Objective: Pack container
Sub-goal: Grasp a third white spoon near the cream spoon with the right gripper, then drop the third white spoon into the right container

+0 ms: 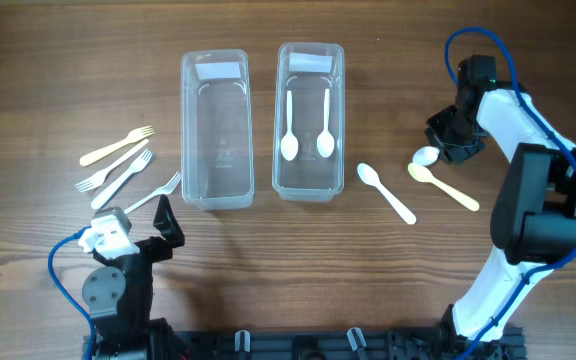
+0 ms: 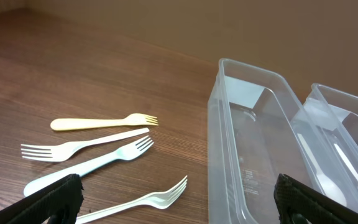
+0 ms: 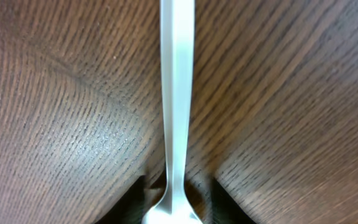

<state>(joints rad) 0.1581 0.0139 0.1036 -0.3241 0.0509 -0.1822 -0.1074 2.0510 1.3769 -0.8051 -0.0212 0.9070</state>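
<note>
Two clear containers stand side by side. The left container has nothing in it. The right container holds two white spoons. My right gripper is low at the table's right and straddles the neck of a white spoon. Its jaws stand narrow, with a thin gap showing on each side. A white spoon and a cream spoon lie loose nearby. My left gripper is wide open above a white fork.
Several forks lie left of the containers: a cream fork and white forks. The nearest white fork almost touches the left container's front corner. The right arm's body fills the right edge.
</note>
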